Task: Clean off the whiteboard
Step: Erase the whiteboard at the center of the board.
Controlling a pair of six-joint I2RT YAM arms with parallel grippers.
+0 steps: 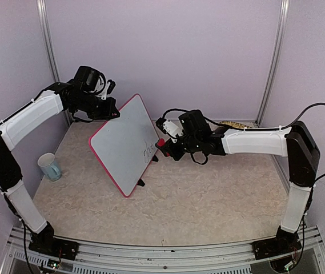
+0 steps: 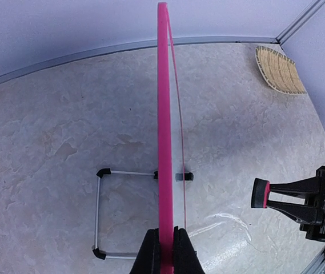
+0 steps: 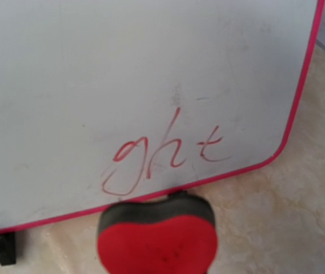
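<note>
— What closes the place in?
— Plain lilac walls (image 1: 168, 51) at the back and both sides, with a left post (image 1: 48, 40) and a right post (image 1: 273, 63) of pale metal in the back corners.
— And underfoot?
— A surface (image 1: 208, 200) of beige marbled stone pattern (slightly glossy in the left wrist view), with a metal strip (image 2: 93, 52) at the wall's foot and a ribbed rail (image 1: 162, 252) along the near edge.
— Light?
— Soft, even, faint shadows.

Left arm (image 1: 33, 117): white link shells, black joints, black base.
Right arm (image 1: 256, 142): matching white shells, black elbow and wrist.
Cables (image 1: 322, 104): thin, black, looping beside the elbows.
Jaws: black, narrow.
</note>
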